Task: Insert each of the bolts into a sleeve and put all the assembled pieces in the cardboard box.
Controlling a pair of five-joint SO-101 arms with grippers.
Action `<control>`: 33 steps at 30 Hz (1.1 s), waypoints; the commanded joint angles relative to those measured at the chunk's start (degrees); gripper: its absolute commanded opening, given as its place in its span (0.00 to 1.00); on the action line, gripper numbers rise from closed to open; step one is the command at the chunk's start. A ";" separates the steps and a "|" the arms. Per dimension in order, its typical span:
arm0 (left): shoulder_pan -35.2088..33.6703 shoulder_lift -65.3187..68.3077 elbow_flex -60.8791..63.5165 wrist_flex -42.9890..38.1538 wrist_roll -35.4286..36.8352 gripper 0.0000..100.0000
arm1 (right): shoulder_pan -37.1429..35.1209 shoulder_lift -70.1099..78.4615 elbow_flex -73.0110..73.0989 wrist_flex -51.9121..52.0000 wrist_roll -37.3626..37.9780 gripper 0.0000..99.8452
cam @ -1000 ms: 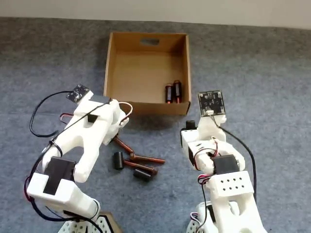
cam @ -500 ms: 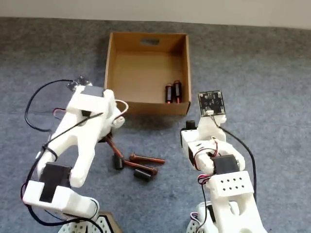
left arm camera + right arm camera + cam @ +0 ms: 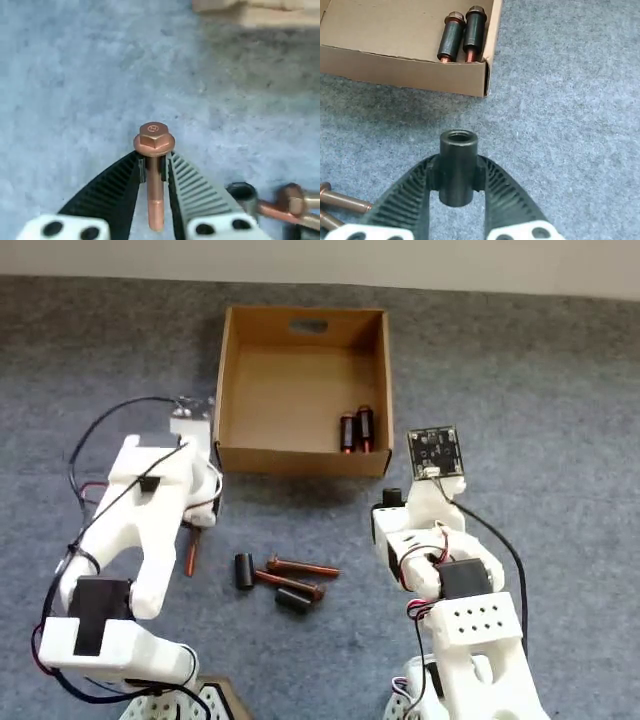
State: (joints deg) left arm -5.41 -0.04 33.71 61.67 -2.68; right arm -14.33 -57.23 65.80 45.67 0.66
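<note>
You have two assembled pieces [image 3: 356,429] done: they lie side by side inside the cardboard box [image 3: 280,390], against its wall nearest the arms, by the corner on the right arm's side. A third pair is picked up but not yet joined. Your left hand [image 3: 154,159] is clenched on a bolt [image 3: 154,140], outside the box and off its near corner on the left arm's side. Your right hand [image 3: 457,165] is grasping a sleeve [image 3: 458,150] just outside the box's other near corner. Left on the worktop [image 3: 560,390], on the near side of the box between the arms, are two more bolts [image 3: 303,567] and, as far as I can tell, two loose sleeves [image 3: 243,570]. I judge you are under halfway. The held bolt is copper-coloured with a flanged hex head, gripped just under the head. The sleeve is a short black tube, its open bore facing up
</note>
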 commanded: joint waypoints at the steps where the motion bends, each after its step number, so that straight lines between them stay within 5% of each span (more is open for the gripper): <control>1: -0.48 -2.68 6.02 -14.86 -3.96 0.01 | 0.13 0.04 -0.31 -0.92 -0.18 0.01; 4: -0.48 -3.30 9.19 -21.27 -4.04 0.01 | 0.13 -0.04 -0.31 -0.92 -0.18 0.01; 9: -0.40 -3.30 7.16 -18.20 -3.87 0.02 | 0.13 -0.13 -0.31 -0.92 -0.18 0.01; 15: 0.92 -2.77 5.85 -15.56 -3.87 0.14 | 0.13 -0.13 -0.31 -0.92 -0.18 0.01; 33: 1.45 2.07 2.51 -17.76 -4.13 0.10 | 0.13 -0.13 -0.31 -0.92 -0.18 0.01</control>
State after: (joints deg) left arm -5.32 -0.31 40.57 44.00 -6.37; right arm -14.33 -57.23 65.80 45.67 0.66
